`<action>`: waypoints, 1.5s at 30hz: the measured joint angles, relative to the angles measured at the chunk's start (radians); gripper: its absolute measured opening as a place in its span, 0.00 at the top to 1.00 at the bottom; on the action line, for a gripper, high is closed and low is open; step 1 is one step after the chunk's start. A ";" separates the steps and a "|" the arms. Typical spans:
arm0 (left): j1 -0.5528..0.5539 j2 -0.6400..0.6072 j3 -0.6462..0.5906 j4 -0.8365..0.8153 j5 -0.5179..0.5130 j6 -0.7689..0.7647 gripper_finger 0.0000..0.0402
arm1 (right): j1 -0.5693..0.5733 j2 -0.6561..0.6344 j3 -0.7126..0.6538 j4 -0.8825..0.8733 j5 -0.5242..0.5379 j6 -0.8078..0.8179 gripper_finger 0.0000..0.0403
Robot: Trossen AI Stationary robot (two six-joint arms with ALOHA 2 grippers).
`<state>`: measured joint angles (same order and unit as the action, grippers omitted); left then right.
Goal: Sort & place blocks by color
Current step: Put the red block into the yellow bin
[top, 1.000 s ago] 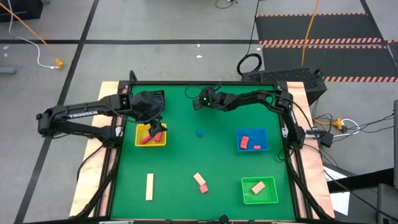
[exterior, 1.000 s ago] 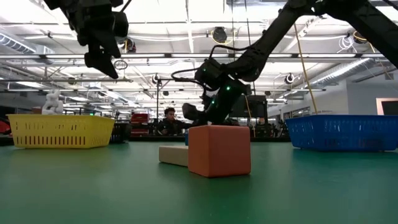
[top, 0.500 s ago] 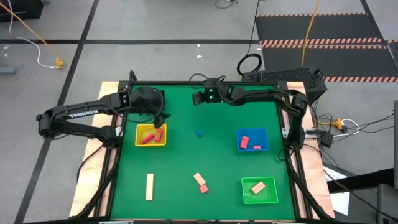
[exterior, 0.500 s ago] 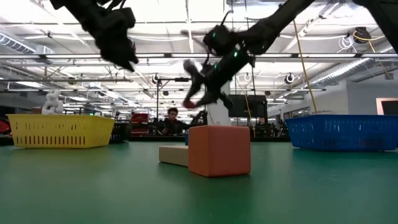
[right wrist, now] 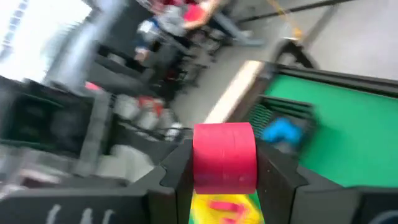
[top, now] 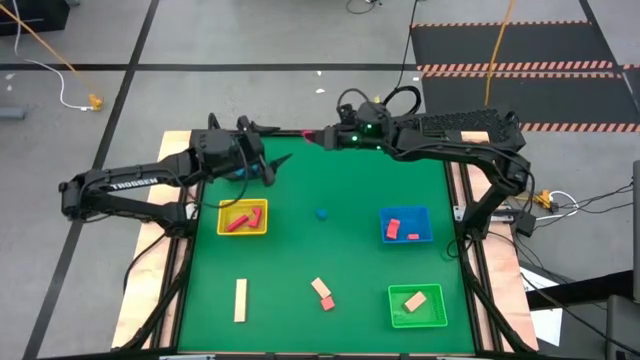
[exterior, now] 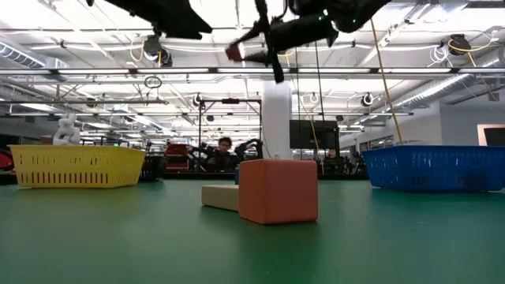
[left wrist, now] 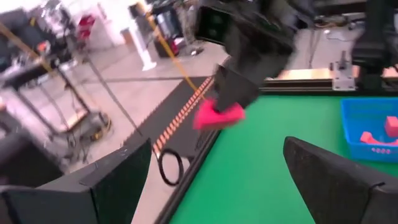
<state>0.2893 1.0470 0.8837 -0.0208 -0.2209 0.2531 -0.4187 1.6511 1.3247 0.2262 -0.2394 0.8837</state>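
**A:** Right, log the right end effector [right wrist: 225,171] first. What was it doing?

**B:** It pinched a pink-red block [right wrist: 225,163] between its two fingers, raised well above the far edge of the green counter [top: 350,270]. The left wrist view showed the same block [left wrist: 219,116] gripped under the dark wrist.

**A:** And the left end effector [top: 268,166]?

**B:** Empty, fingers spread wide, also lifted, near the counter's far left corner and just beyond the yellow tray [top: 243,218].

**A:** Tray contents?

**B:** Yellow tray held two red blocks [top: 244,219]. Blue tray [top: 405,226] held two red pieces as well. Green tray [top: 417,306] held an orange-tan block [top: 414,299].

**A:** Loose stock on the counter?

**B:** One small blue block [top: 321,213] near the centre, a tan bar [top: 240,300] at the near left, and a pink block [top: 322,294] touching a tan piece at the near middle.

**A:** Step in hand?

**B:** My judgement: transport of the held red block, mid-carry. Sorting looked partway done, with four pieces not yet placed.

**A:** Next move?

**B:** Probably hand the red block over to the open left end effector in mid-air. The yellow tray sat on the left arm's side, so clearance between the two arms would need watching.
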 joint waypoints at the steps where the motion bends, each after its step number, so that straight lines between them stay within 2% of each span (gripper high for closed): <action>1: -0.011 0.000 0.000 0.007 0.000 0.025 0.09 | 0.000 -0.010 0.000 0.017 -0.001 0.017 0.71; 7: -0.082 0.039 0.000 0.123 -0.046 0.151 0.09 | 0.010 -0.028 0.000 0.165 -0.095 0.163 0.71; 11: -0.102 0.091 0.001 0.266 -0.073 0.199 0.09 | 0.028 -0.028 0.000 0.193 -0.109 0.183 0.71; 16: -0.115 0.161 0.001 0.414 -0.162 0.186 0.09 | 0.057 -0.027 0.000 0.228 -0.158 0.174 0.71; 20: -0.139 0.197 0.001 0.489 -0.168 0.171 0.09 | 0.074 -0.029 0.000 0.230 -0.158 0.158 0.71; 28: -0.174 0.212 0.001 0.500 -0.184 0.059 0.09 | 0.080 -0.027 0.000 0.234 -0.182 0.151 0.71; 32: -0.174 0.212 0.001 0.510 -0.186 0.005 0.18 | 0.081 -0.027 0.000 0.237 -0.185 0.151 0.71; 38: -0.175 0.212 0.001 0.509 -0.181 0.006 0.49 | 0.080 -0.027 0.000 0.238 -0.205 0.152 0.71; 40: -0.174 0.213 0.001 0.503 -0.181 0.047 0.57 | 0.080 -0.027 0.000 0.234 -0.205 0.171 0.71; 45: -0.180 0.213 0.000 0.519 -0.181 0.156 0.57 | 0.069 -0.029 0.002 0.229 -0.220 0.171 0.68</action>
<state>0.1092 1.2598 0.8837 0.4986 -0.4022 0.4092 -0.3501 1.6224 1.3266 0.4551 -0.4592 1.0547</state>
